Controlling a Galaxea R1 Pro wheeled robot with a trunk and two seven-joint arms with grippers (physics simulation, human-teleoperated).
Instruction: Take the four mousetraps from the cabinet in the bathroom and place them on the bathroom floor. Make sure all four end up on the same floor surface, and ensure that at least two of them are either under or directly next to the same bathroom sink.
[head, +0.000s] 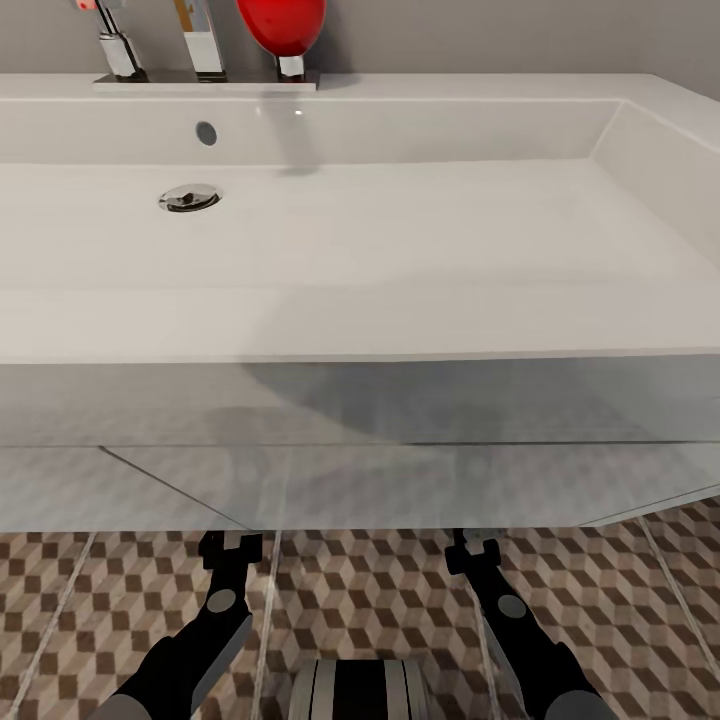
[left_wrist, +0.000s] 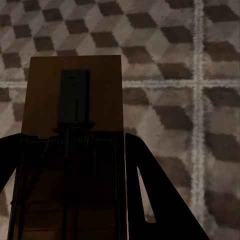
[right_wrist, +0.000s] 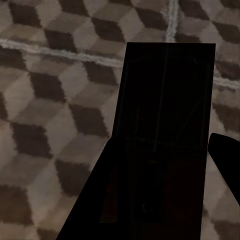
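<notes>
white sink (head: 400, 250), grey wall (head: 500, 35), chrome taps (head: 160, 45)

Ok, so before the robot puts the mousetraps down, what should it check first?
1. Left end effector holding a mousetrap: ok, a tan board with wire spring sits between its fingers.
2. Right end effector holding a mousetrap: ok, though the board looks very dark.
3. Cube-pattern bathroom floor below both traps: ok, both wrist views show tiles beneath.
4. Close to the sink: ok, both end effectors hang just under its front edge in the head view.
5. Height above the floor: cannot tell.
6. Other two mousetraps already placed: cannot tell.
</notes>
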